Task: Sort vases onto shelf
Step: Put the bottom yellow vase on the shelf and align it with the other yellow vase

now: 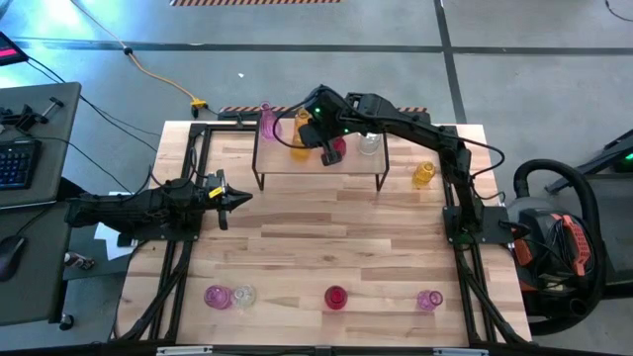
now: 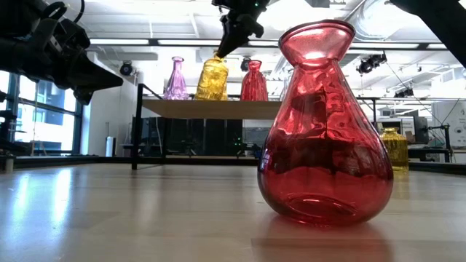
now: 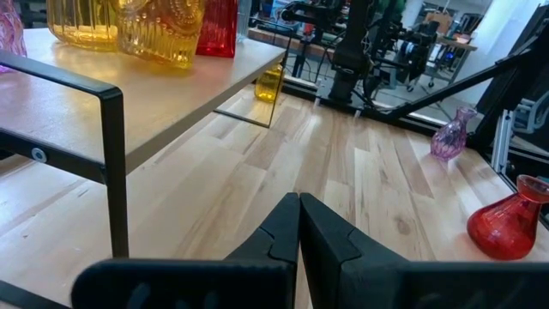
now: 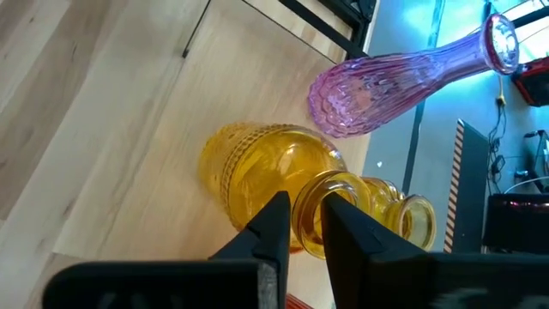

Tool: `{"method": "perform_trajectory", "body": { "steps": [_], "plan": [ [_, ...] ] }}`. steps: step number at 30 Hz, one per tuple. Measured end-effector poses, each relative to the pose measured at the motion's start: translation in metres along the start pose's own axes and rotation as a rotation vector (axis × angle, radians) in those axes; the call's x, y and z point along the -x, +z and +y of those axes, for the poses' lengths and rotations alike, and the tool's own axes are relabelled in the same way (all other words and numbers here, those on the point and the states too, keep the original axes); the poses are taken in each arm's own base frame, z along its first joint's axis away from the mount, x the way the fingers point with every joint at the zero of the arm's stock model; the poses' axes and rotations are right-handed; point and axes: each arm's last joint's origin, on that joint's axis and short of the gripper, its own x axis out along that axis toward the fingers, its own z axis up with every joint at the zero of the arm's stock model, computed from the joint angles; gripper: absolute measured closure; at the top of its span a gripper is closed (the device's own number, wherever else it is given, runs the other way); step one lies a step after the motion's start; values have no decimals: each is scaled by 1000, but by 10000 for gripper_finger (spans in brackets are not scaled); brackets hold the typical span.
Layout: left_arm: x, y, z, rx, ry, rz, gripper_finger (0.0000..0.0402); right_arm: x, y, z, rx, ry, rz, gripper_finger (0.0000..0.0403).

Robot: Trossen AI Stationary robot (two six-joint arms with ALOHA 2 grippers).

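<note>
– Table (image 1: 326,232) first: what does it carry?
– Wood planks, with the shelf (image 1: 297,168) standing at its far edge, on black wire legs.
– And the arms?
– The left arm lies low over the table's left side, well short of the shelf. The left gripper (image 1: 242,196) hangs there with its fingers pressed together, holding nothing. The right arm reaches from the right side across to the shelf top.
– Where is the right gripper (image 1: 324,146)?
– Over the shelf, right at the mouth of the amber vase (image 4: 257,176) that stands near the shelf's middle. Whether it grips the rim or only hovers at it cannot be told.
– What else stands on the shelf?
– The tall pink vase (image 1: 268,121) is at the left end, a second amber vase (image 1: 302,119) is just behind the first, the red vase (image 1: 339,150) is close beside the gripper, and the clear vase (image 1: 369,145) is toward the right end.
– And off the shelf?
– The small amber vase (image 1: 423,174) sits on the table just right of the shelf. Along the near edge are four: a pink one (image 1: 218,296) touching or nearly touching a clear one (image 1: 243,295), a red one (image 1: 335,297) in the middle, and another pink one (image 1: 429,299) to the right.
</note>
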Motion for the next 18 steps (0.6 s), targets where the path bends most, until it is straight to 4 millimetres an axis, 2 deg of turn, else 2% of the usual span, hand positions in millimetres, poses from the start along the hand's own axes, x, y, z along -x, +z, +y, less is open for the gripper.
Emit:
{"method": "perform_trajectory", "body": {
  "steps": [18],
  "plan": [
    [0, 0, 0, 0, 0, 0, 398, -1, -1, -5, -26, -6, -33, 361]
  ]
}}
